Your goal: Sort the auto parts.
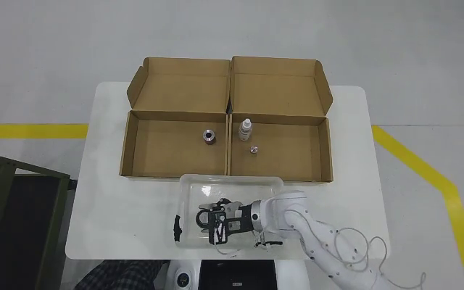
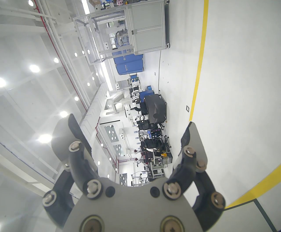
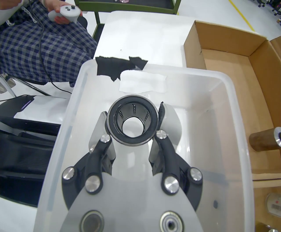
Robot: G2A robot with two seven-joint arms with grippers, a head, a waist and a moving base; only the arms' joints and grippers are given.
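My right gripper (image 3: 132, 122) is shut on a black cylindrical bearing sleeve (image 3: 133, 114), held above the clear plastic bin (image 3: 232, 92). From above, the same gripper (image 1: 209, 220) is over the bin (image 1: 230, 179) at the table's front. A metal cylinder part (image 1: 208, 135) stands in the left cardboard box (image 1: 127, 148). A small white bottle (image 1: 246, 130) and a tiny pinkish part (image 1: 254, 149) lie in the right cardboard box (image 1: 326, 152). My left gripper (image 2: 131, 131) is open with nothing between its fingers, pointing at the hall.
Black tape (image 3: 116, 66) and a white label (image 3: 142, 81) mark the bin's wall. A person's hand holding a controller (image 3: 65, 13) is at the table's front corner. Bare white table (image 1: 116, 210) lies left of the bin.
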